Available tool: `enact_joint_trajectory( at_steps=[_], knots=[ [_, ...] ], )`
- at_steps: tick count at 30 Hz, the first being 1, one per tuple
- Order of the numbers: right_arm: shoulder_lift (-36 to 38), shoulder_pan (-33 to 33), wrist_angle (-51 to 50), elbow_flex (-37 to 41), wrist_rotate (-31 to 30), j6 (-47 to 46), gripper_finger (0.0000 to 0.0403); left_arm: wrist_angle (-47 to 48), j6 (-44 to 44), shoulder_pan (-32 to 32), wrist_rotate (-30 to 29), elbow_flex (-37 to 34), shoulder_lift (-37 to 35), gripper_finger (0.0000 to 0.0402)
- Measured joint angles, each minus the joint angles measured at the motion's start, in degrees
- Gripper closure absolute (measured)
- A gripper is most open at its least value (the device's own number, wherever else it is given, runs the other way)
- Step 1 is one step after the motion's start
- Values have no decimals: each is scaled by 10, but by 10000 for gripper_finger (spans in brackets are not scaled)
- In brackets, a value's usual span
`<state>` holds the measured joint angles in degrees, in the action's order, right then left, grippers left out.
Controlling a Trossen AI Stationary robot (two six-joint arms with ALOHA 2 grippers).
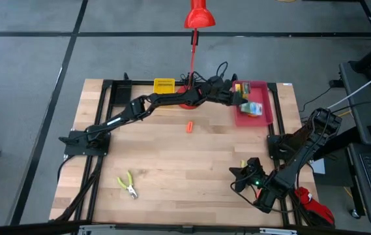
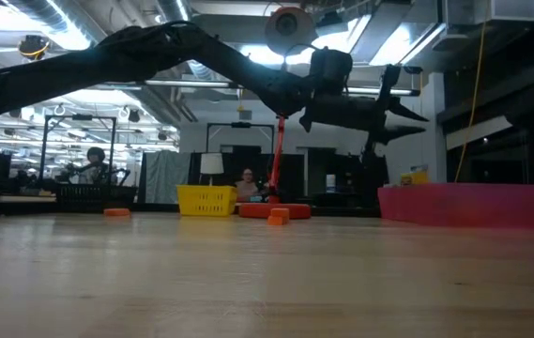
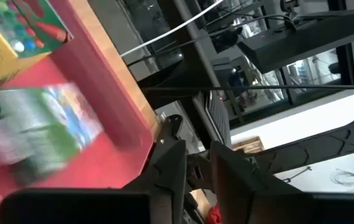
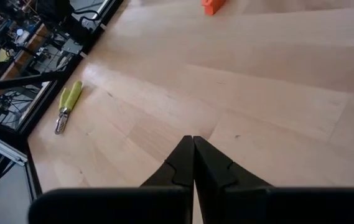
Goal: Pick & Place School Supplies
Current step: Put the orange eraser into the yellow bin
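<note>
We find the left gripper (image 1: pixel 245 93) reaching over the pink tray (image 1: pixel 268 116) at the table's far right corner. Its fingers (image 3: pixel 170 168) stand slightly apart with nothing between them, above a blurred white-and-green packet (image 3: pixel 37 130) lying in the tray; a crayon box (image 3: pixel 9 31) lies beside it.

The right gripper (image 4: pixel 193 163) rests low near the table's (image 1: pixel 172 163) front right corner, fingers pressed together, empty.

Relation that matters: the loose pieces on the wood lie well back from the left gripper, toward the table's middle and front. The orange piece (image 1: pixel 189 126) sits mid-table, nearer the left arm. One pair of pliers (image 1: pixel 128 185) lies near the front left corner, long axis running diagonally, jaws toward the front edge. We judge the left arm the closer to it as well, once withdrawn from the tray.

Count, high view: items in the tray, two sure, a third possible but the arm overlaps that spot; orange pieces, one on the table here, though the low view shows what may be a second (image 2: pixel 116 213); pliers, one clear, plus a lime-green bit (image 1: pixel 242 164) by the right gripper.
</note>
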<state>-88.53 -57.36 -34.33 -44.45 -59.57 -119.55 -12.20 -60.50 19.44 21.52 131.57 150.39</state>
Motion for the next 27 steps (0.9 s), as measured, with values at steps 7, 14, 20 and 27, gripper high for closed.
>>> enact_joint_trajectory(
  at_steps=[7, 14, 20, 27],
  knots=[
    [0, 0, -3, 0, -8, -11, 396, -2, -3, 2, 24, 0, 0, 316],
    [0, 8, -2, 0, -24, -15, 396, -3, -1, 25, 131, -1, -4, 325],
    [3, 8, 0, 0, -36, -13, 396, 84, 137, 35, 175, -1, -61, 346],
    [16, 5, 0, 0, -60, 0, 396, 529, 450, 17, -58, -1, -191, 380]
  ],
)
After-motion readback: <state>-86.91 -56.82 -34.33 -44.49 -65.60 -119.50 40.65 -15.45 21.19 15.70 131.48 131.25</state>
